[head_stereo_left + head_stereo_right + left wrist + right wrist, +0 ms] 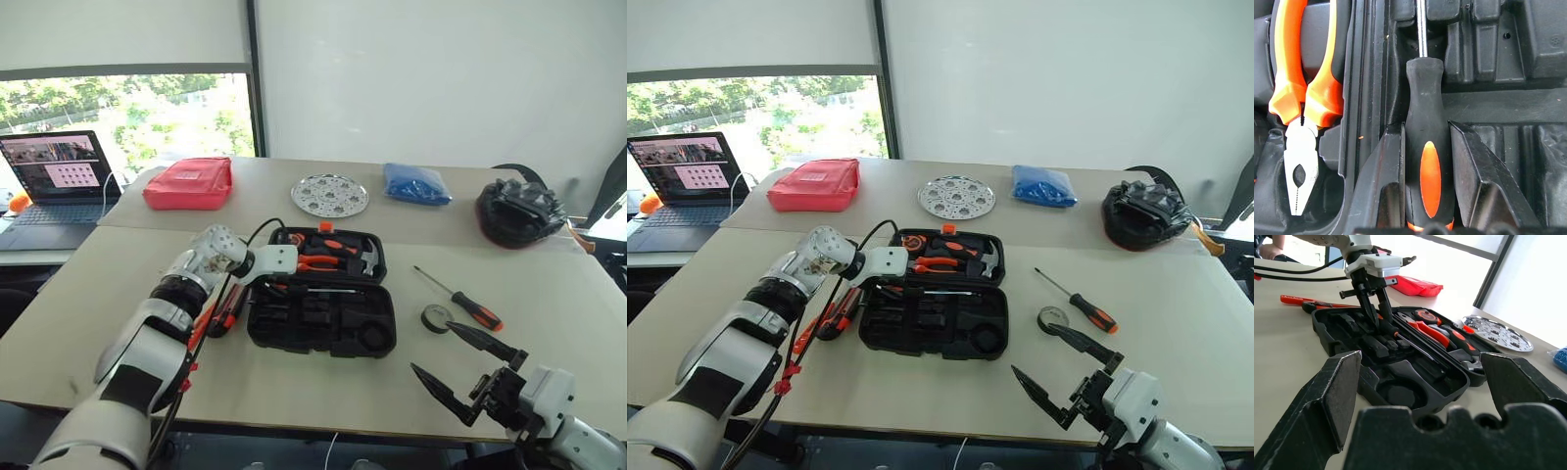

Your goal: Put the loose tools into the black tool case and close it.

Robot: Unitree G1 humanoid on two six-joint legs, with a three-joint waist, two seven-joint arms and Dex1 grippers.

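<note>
My left gripper is clamped on the orange-and-black-handled screwdriver, low over the open black moulded plastic tool case. If it's skewed off its recess, the shaft rides a ridge and the lid won't close later. Right gripper hangs wide open, empty.

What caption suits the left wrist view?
Left gripper holding a screwdriver over the open tool case, beside the pliers.
</note>
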